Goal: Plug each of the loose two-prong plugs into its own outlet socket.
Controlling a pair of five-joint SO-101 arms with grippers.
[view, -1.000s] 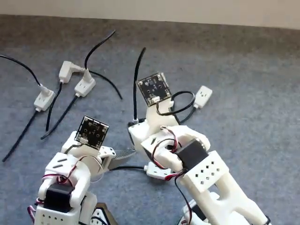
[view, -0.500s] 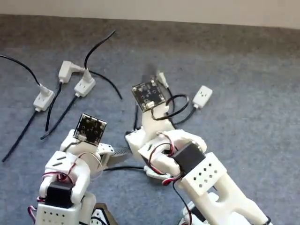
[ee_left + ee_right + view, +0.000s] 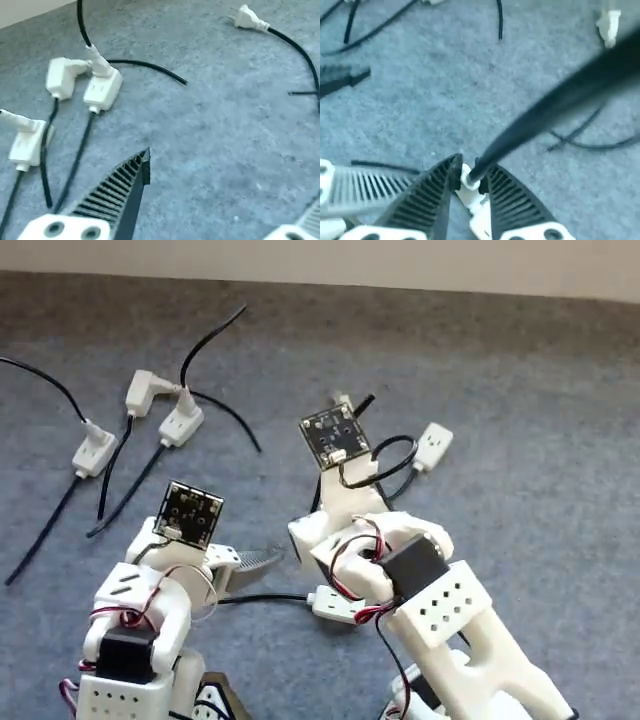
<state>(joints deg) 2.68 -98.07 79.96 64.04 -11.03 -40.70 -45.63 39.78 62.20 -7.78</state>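
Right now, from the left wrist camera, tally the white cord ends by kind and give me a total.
Outlet sockets: 3
Seated plugs, one in each socket: 3
Loose two-prong plug: 1
Total: 7

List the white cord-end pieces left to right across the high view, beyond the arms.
In order: far-left socket → angled white connector → second socket → loose plug → right socket.

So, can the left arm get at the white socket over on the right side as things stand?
Probably not: the right arm stands between the left gripper and the socket, so a straight reach looks blocked.
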